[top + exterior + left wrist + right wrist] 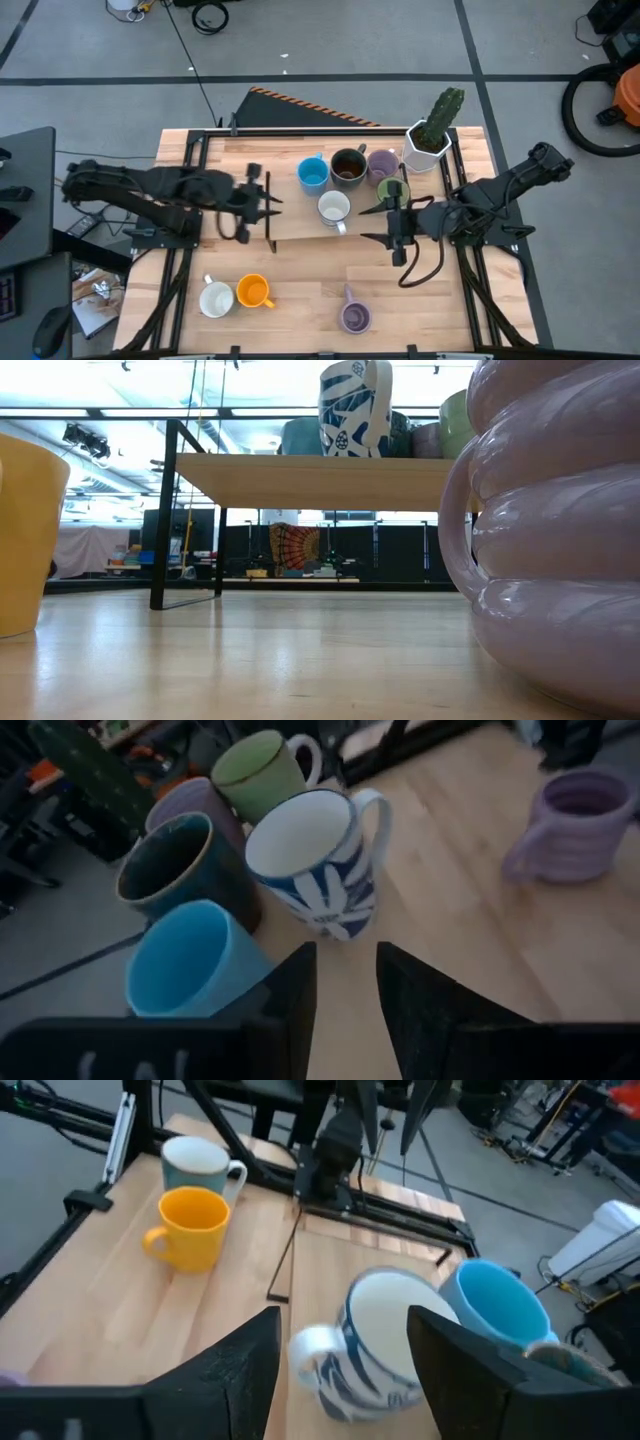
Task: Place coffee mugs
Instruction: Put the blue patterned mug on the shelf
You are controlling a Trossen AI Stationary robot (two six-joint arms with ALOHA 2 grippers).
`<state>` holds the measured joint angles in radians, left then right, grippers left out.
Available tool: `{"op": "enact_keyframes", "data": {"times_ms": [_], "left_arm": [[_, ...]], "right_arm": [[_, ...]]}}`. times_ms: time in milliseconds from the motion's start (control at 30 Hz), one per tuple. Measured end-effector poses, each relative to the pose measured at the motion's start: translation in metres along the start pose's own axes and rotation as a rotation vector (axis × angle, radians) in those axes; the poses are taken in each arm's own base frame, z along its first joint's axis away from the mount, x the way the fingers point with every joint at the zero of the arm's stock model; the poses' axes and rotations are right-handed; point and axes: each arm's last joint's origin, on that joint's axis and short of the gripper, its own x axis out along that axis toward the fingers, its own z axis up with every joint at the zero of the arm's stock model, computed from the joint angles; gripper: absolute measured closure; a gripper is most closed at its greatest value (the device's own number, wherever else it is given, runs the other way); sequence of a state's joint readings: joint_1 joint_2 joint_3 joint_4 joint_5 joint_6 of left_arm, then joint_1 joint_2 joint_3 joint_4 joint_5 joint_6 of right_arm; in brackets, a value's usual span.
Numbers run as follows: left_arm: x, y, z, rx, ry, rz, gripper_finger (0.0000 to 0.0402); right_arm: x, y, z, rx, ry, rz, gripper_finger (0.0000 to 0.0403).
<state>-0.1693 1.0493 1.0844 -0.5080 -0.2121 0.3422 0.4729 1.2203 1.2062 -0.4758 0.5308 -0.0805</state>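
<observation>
On a raised wooden shelf stand a blue mug, a dark brown mug, a purple mug, a green mug and a white mug with blue leaves, each on its base. On the table below stand a white mug, an orange mug and a ribbed purple mug. My left gripper hovers open at the shelf's left end, nothing between its fingers. My right gripper is partly open, just right of the leaf mug, with no contact showing.
A white hexagonal pot with a cactus stands at the shelf's far right corner. The shelf's black frame leg reaches down to the table. Bare tabletop lies between the orange mug and the ribbed purple mug.
</observation>
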Motion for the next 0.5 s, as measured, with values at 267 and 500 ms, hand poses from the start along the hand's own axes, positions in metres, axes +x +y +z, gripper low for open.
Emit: {"op": "enact_keyframes", "data": {"times_ms": [267, 500], "left_arm": [[-0.029, -0.020, -0.059, -0.161, -0.187, -0.001, 0.0290], [-0.033, -0.036, -0.104, -0.219, -0.325, 0.011, 0.0290]], "right_arm": [[0.013, -0.003, 0.008, 0.005, 0.002, -0.022, 0.0188], [0.029, -0.008, 0.003, 0.011, 0.042, 0.014, 0.0189]]}}
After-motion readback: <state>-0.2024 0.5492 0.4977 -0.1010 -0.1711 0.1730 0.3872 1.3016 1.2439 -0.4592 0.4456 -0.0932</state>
